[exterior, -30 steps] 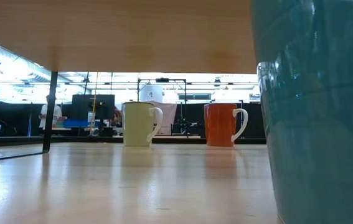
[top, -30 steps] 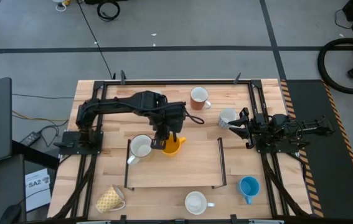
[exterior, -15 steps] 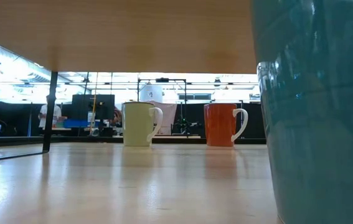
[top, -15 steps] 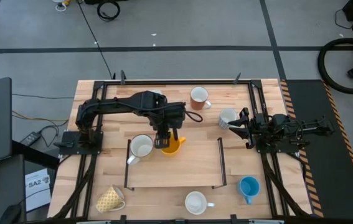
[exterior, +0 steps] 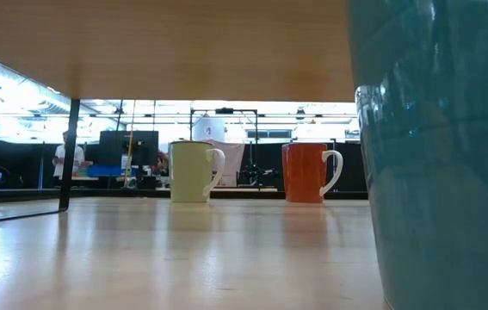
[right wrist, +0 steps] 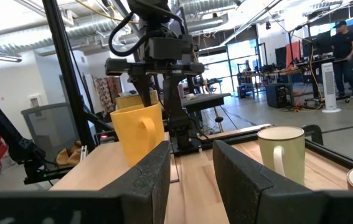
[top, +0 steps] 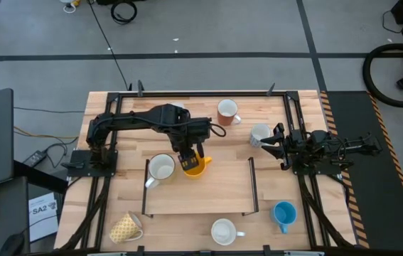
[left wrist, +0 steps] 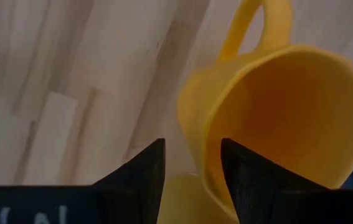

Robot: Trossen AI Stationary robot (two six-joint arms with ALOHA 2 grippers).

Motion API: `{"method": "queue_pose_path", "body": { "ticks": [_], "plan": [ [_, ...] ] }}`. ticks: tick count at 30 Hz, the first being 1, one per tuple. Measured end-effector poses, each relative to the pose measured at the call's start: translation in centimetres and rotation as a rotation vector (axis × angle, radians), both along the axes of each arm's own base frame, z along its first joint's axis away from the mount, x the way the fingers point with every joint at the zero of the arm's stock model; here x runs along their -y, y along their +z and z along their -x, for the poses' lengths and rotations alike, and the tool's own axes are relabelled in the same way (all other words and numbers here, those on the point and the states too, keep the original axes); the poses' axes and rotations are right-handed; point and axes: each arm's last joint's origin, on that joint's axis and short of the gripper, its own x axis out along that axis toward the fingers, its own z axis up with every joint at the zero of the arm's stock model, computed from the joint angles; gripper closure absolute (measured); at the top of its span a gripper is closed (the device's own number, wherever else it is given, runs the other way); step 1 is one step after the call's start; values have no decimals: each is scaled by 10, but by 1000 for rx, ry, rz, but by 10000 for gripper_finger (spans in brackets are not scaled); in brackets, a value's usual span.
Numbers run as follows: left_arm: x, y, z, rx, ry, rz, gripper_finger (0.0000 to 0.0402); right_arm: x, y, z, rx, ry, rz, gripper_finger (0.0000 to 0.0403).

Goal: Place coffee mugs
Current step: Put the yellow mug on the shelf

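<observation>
Coffee mugs are sitting spread over the wooden table [top: 208, 195], around a thin black frame [top: 200, 186] at its centre. The left gripper [top: 190, 158] is hanging over the orange-yellow mug [top: 197, 167], just beside a cream mug [top: 160, 168] at the frame's left bar; in the left wrist view its two dark fingers [left wrist: 140, 171] are straddling the mug's near wall, one outside and one inside the rim, with a gap showing, so I cannot tell whether they are gripping or have let go. The right gripper [top: 273, 142] is resting at the table's right side, fingers parted and holding nothing, with a pale mug [top: 259, 134] just in front of it. A reddish-brown mug [top: 227, 112] with a white inside is standing near the far edge. Along the near edge a yellow patterned mug [top: 126, 227] is lying tilted at the left, a white mug [top: 224, 232] is standing in the middle and a blue mug [top: 283, 213] at the right.
</observation>
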Motion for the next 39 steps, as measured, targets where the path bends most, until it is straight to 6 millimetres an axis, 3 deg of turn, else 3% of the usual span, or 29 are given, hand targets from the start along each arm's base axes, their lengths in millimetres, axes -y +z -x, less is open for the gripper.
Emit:
{"method": "queue_pose_path", "body": {
  "ticks": [6, 20, 39],
  "plan": [
    [0, 0, 0, -1, 14, 3, 256, 0, 0, 0, 0, 0, 0, 275],
    [-1, 1, 0, 23, -145, -71, 376, 0, 0, 0, 0, 0, 0, 275],
    [-1, 2, -5, 139, -651, -208, 357, 0, -1, 0, -6, 0, 1, 275]
  ]
}}
